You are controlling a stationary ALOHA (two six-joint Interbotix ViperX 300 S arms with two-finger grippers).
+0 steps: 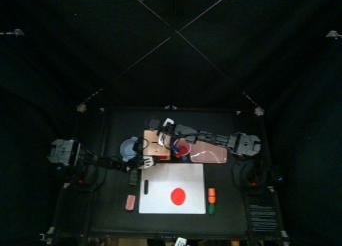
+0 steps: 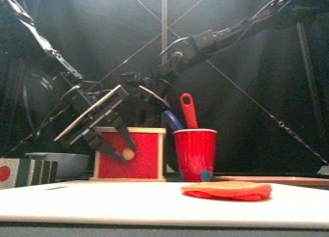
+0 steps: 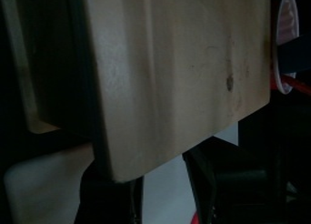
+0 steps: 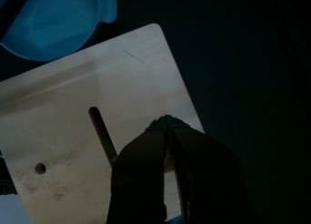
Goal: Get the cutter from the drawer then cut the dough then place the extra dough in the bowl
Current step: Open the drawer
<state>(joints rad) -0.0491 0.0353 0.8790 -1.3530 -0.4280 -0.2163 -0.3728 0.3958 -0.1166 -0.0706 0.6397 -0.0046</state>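
Observation:
The pale wooden box (image 2: 129,154) stands behind the white board (image 1: 174,185), and its red drawer front (image 2: 144,144) looks flush with it. My left gripper (image 3: 152,168) is open at the box's front left, the drawer's round knob between its jaws; it also shows from above (image 1: 150,158) and from the front (image 2: 113,137). My right gripper (image 4: 170,127) hovers shut over the box top (image 4: 85,100), near its slot. A flat red dough disc (image 1: 178,197) lies on the board (image 2: 154,207). The blue-grey bowl (image 1: 130,150) sits left of the box. No cutter is visible.
A red cup (image 2: 195,154) with a blue and a red toy knife stands right of the box. Dark green sushi blocks (image 2: 38,169) lie at the board's left. Small orange and green toys (image 1: 211,197) lie at its right edge.

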